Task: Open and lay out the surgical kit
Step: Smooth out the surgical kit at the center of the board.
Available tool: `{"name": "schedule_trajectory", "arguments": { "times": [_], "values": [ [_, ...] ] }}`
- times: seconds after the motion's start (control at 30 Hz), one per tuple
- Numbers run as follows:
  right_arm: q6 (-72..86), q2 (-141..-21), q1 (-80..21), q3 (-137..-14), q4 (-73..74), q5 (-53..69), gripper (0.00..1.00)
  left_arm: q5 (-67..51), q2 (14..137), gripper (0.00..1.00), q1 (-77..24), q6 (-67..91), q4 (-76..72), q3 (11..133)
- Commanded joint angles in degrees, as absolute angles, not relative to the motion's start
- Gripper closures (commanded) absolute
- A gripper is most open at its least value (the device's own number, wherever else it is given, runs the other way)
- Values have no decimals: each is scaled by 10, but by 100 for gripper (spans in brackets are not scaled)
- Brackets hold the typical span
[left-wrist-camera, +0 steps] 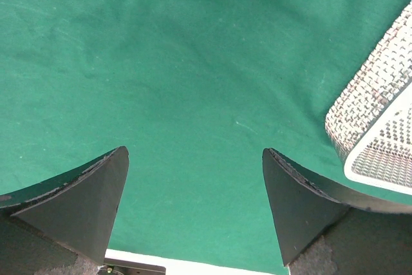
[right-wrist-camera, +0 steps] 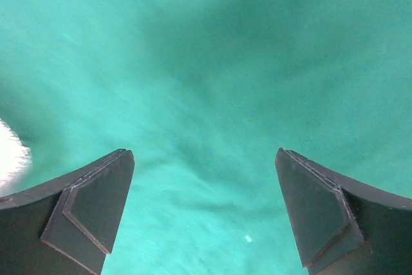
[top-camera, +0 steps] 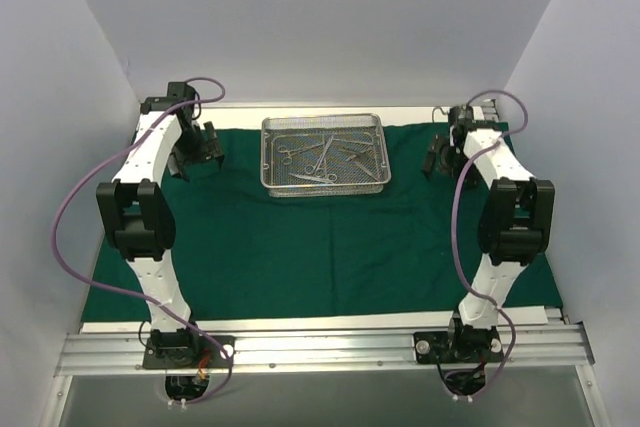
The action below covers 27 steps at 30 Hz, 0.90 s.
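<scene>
The dark green cloth (top-camera: 320, 247) lies spread flat over the table. On its far middle stands the silver wire-mesh tray (top-camera: 325, 154), with several slender steel instruments (top-camera: 318, 155) lying inside. My left gripper (top-camera: 203, 152) hovers over the cloth just left of the tray, open, with nothing between its fingers (left-wrist-camera: 96, 191); a corner of the tray (left-wrist-camera: 380, 127) shows at the right of the left wrist view. My right gripper (top-camera: 440, 157) hangs to the tray's right, open and empty, and only green cloth (right-wrist-camera: 212, 94) lies under it.
White walls enclose the table on the left, back and right. A bare white strip of table (top-camera: 300, 323) runs along the cloth's near edge, beside the metal rail (top-camera: 320, 347) holding both arm bases. Purple cables (top-camera: 70, 207) loop beside each arm.
</scene>
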<state>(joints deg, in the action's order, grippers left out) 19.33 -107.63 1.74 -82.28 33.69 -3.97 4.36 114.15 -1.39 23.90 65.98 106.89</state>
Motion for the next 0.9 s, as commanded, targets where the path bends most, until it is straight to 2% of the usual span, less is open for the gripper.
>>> {"name": "schedule_trajectory", "arguments": {
  "times": [0.0,0.1,0.2,0.33,0.47,0.7,0.87],
  "values": [
    [184,-1116,4,-915,378,-35,0,61,1177,6,-12,238,686,1107],
    [193,-1139,-32,-945,391,-26,0,80,1201,6,-14,250,726,1109],
    [190,-1123,-69,-937,389,-11,0,93,1172,6,-20,267,710,1072],
    [198,-1043,-120,-855,360,-25,0,80,1131,6,-18,280,671,998],
    [221,-941,-174,-730,327,-6,0,76,1129,6,-21,288,669,976],
    [300,-884,-261,-606,317,-28,0,68,1152,6,-22,293,671,990],
    [301,-881,-275,-586,277,-11,1,61,1157,6,-23,300,677,1005]
  ]
}}
